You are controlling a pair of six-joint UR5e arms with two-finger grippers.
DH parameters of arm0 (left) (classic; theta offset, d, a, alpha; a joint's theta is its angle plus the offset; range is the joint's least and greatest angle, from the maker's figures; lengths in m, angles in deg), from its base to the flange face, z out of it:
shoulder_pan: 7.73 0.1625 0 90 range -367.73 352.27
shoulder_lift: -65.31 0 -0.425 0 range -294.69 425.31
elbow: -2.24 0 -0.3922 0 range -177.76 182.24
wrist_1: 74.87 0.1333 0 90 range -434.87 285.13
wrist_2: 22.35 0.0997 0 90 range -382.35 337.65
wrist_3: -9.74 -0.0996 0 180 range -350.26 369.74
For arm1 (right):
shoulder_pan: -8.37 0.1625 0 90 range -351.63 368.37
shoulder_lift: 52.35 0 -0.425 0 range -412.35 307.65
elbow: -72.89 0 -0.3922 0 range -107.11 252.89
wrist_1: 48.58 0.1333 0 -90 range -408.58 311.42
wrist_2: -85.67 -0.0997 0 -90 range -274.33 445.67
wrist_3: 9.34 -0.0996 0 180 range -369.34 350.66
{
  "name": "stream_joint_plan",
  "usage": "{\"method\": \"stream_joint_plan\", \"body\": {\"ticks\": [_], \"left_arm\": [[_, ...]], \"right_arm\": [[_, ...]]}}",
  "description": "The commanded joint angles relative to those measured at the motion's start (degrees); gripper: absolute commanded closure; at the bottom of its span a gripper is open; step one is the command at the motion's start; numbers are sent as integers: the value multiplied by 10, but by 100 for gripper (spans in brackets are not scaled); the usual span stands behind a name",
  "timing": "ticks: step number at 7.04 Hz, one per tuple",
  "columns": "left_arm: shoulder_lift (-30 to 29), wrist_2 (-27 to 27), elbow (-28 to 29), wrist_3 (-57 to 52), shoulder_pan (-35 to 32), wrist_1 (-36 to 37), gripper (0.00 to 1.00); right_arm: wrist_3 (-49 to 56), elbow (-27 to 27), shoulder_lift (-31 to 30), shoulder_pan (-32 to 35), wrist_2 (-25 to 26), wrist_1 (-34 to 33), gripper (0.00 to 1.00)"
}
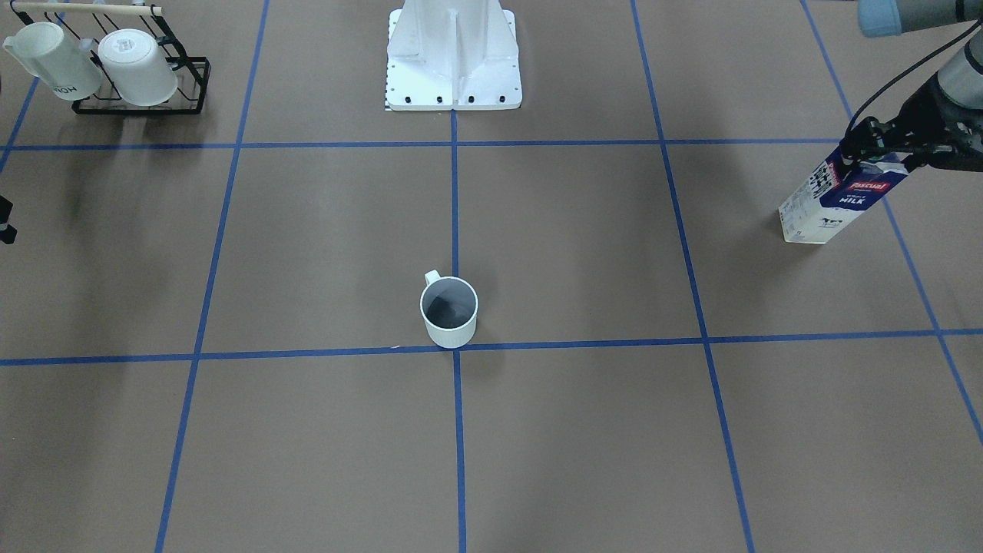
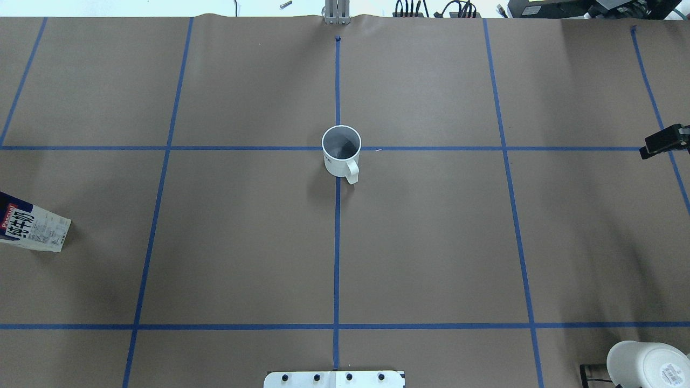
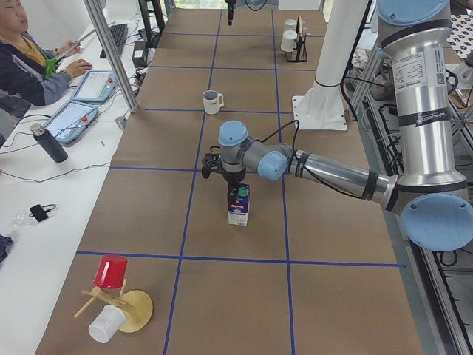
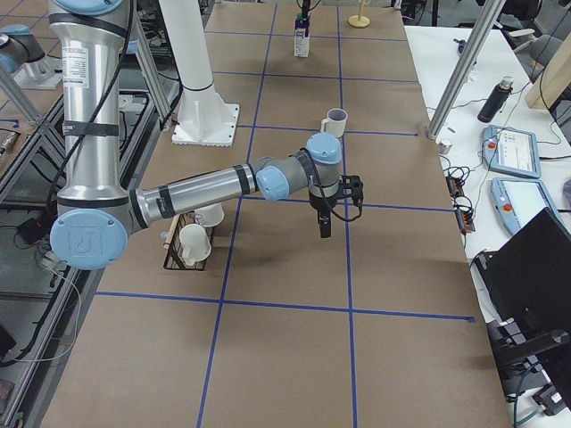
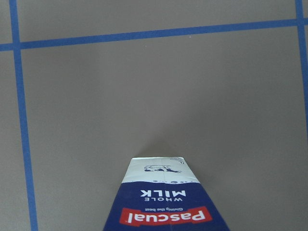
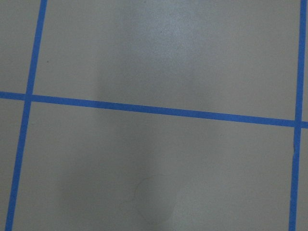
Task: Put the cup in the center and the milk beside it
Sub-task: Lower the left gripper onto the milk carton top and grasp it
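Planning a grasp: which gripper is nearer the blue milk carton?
Left. The left gripper is at the top of the blue milk carton; the right gripper is far across the table.

Cup [image 2: 340,151] central; milk [image 1: 841,196] upright, far left

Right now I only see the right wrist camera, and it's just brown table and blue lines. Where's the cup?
Observer: The cup stands upright where the blue tape lines cross mid-table, with its handle toward the robot.
Operator: Where's the milk?
Observer: The milk stands far from the cup, toward the robot's left end of the table. The left gripper is at its top, but I can't tell if it grips.
Operator: Is my gripper holding anything?
Observer: No. The right gripper hangs over bare table, holding nothing.
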Motion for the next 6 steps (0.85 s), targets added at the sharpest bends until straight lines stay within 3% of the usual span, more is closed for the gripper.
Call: {"method": "stream_joint_plan", "body": {"ticks": [1,2,3,6], "left_arm": [[1,0,1,0,0,-1,29],[0,0,-1,0,-1,-1,43],[0,0,-2,0,-2,-1,50],[-21,-1,-31,13,-8,1,51]], "right_arm": [[0,0,2,0,1,0,0],[0,0,5,0,0,-1,0],[0,1,5,0,0,-1,0],[0,1,6,0,0,-1,0]]}}
